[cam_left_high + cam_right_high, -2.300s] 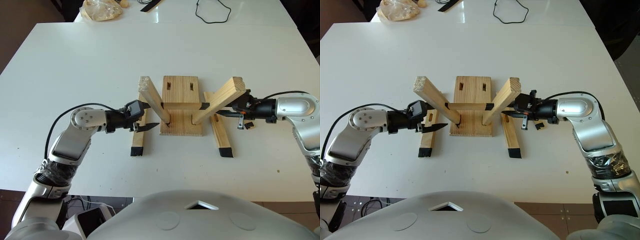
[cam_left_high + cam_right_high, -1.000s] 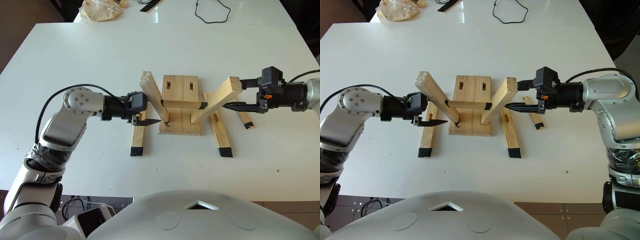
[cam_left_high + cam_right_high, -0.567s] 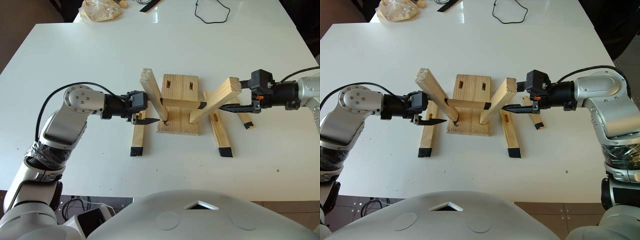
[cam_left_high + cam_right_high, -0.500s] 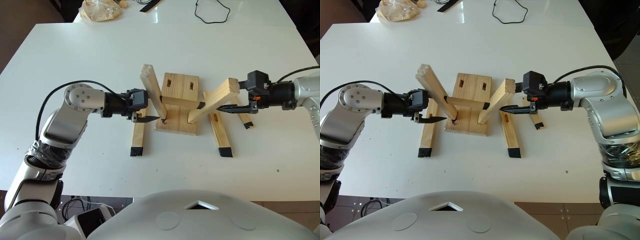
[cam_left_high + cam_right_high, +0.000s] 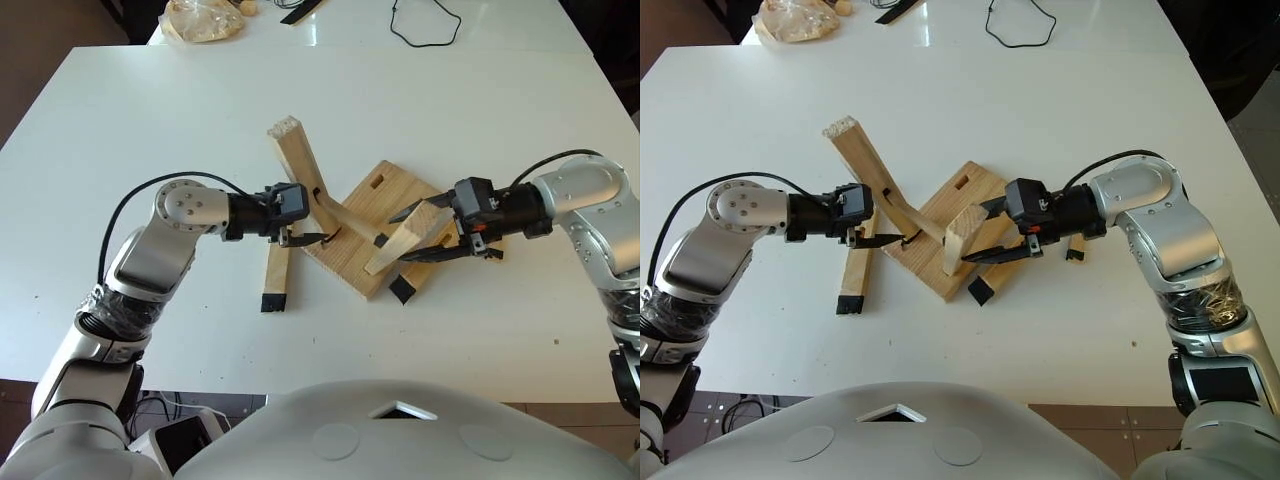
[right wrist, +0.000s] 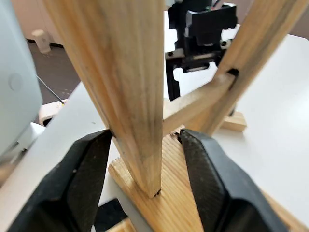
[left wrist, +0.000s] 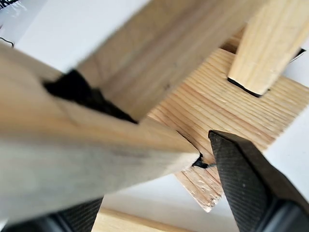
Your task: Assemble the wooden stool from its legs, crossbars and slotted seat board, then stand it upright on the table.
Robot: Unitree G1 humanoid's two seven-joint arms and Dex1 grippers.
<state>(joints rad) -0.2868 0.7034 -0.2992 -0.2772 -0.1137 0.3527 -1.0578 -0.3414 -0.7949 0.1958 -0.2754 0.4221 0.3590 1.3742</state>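
White table (image 5: 150,120) holds seat board (image 5: 392,195) with two legs (image 5: 297,165) and crossbar (image 5: 350,215) fitted; other legs (image 5: 275,280) lie loose. Right tool (image 5: 408,238) straddles one, unclenched; grip of left tool (image 5: 315,228) unclear.

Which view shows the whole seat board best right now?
Left eye view: the seat board shows nearly whole from above, legs covering part. Right eye view matches; both wrist views catch only close patches.

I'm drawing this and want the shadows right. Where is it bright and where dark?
Left eye view: the white table is evenly bright, with faint shadows beside the seat board. Right wrist view: the table glows white behind the nearest leg; the room beyond is dark.
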